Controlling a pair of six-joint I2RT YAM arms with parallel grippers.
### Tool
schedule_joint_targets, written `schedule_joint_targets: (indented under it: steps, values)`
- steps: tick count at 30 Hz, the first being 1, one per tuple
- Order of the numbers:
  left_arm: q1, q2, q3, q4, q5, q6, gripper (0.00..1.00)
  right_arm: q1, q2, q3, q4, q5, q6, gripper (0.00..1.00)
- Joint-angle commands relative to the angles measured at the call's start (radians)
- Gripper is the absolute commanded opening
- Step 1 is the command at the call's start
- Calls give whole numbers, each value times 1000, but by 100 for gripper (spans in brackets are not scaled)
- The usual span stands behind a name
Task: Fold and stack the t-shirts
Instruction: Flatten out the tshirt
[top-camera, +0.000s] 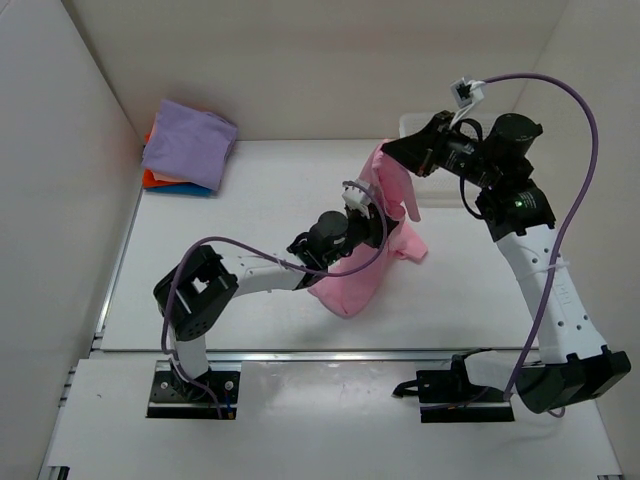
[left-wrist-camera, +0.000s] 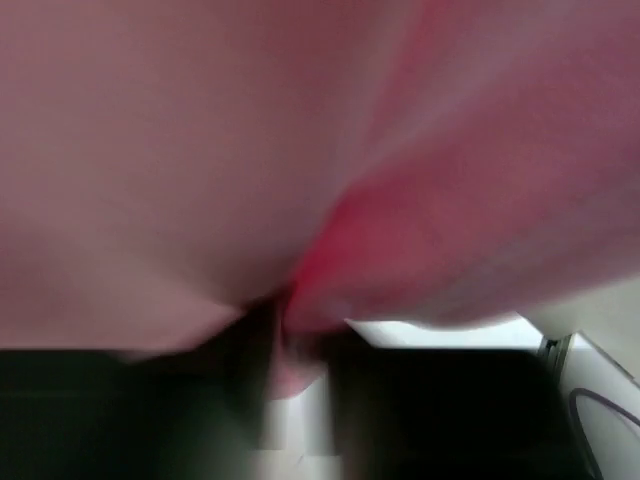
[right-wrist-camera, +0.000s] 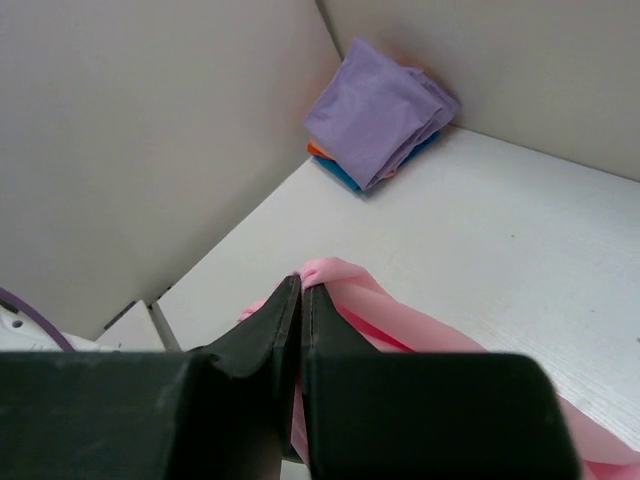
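Overhead, folded stack (top-camera: 188, 148); left wrist, only pink shirt (left-wrist-camera: 300, 150).

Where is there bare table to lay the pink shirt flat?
Bare: the table between the folded stack and the pink shirt, and the near-right patch between shirt and right arm. Crowded at centre, where both arms meet the shirt.

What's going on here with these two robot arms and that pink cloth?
The two arms are working on a pink t-shirt. The right gripper is shut on its top edge and holds it up off the table, so it hangs down. The left gripper is pressed into the hanging cloth lower down; its camera is blurred, so its grip is unclear. A folded stack, lavender on top, sits in the far left corner.
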Motion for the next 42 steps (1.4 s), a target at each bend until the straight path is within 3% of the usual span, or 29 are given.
schedule_joint_targets:
  steps: [1, 4, 6, 8, 10, 12, 16, 19, 20, 21, 24, 26, 29, 30, 31, 32, 33, 34, 35, 37, 42]
  values:
    - [5, -17, 50, 68, 30, -58, 4, -67, -46, -13, 67, -40, 9, 0]
    - [-9, -60, 62, 28, 98, -127, 0, -213, -93, -24, 42, -70, 2, 0]
    - [-23, -73, 107, -62, 143, -163, 0, -365, -142, -47, 54, -159, 39, 0]
    - [-47, -86, 177, -143, 201, -181, 0, -609, -185, -62, 78, -240, 70, 0]
    - [-69, -111, 226, -208, 282, -204, 0, -718, -202, -21, 27, -238, 49, 0]
    - [-92, -137, 292, -292, 329, -221, 0, -713, -180, 86, -101, -117, -101, 0]
    - [-110, -206, 345, -369, 405, -253, 0, -755, -101, 270, -122, -104, -90, 0]
    - [-81, -373, 259, -342, 381, -313, 0, -690, 41, 439, -142, -92, -67, 0]
    - [-22, -455, 183, -360, 361, -339, 0, -513, 114, 511, -174, -13, -111, 0]
    - [0, -517, 170, -384, 358, -347, 0, -466, 171, 545, -186, 27, -129, 0]
    - [178, -676, 24, -409, 349, -411, 0, -265, 300, 573, -194, 92, -160, 0]
    - [387, -753, -130, -425, 402, -442, 0, -94, 386, 562, -183, 130, -174, 0]
    - [607, -820, -296, -504, 455, -451, 0, 36, 578, 591, -162, 164, -172, 0]
    - [635, -818, -319, -553, 449, -439, 0, 63, 698, 667, -191, 154, -168, 0]
    - [685, -795, -359, -570, 432, -393, 0, 89, 842, 809, -265, 161, -171, 3]
    - [710, -751, -381, -614, 404, -349, 6, 108, 988, 1005, -375, 190, -192, 27]
    - [712, -728, -395, -654, 400, -326, 13, 117, 1062, 1113, -431, 213, -191, 40]
    - [726, -688, -408, -662, 384, -306, 19, 113, 1195, 1321, -535, 257, -200, 61]
    - [727, -671, -422, -679, 372, -276, 22, 105, 1191, 1326, -541, 250, -191, 73]
    - [741, -652, -480, -670, 370, -265, 40, 87, 1102, 1102, -498, 268, -183, 80]
    - [740, -691, -544, -651, 289, -267, 45, 91, 916, 889, -547, 446, -297, 86]
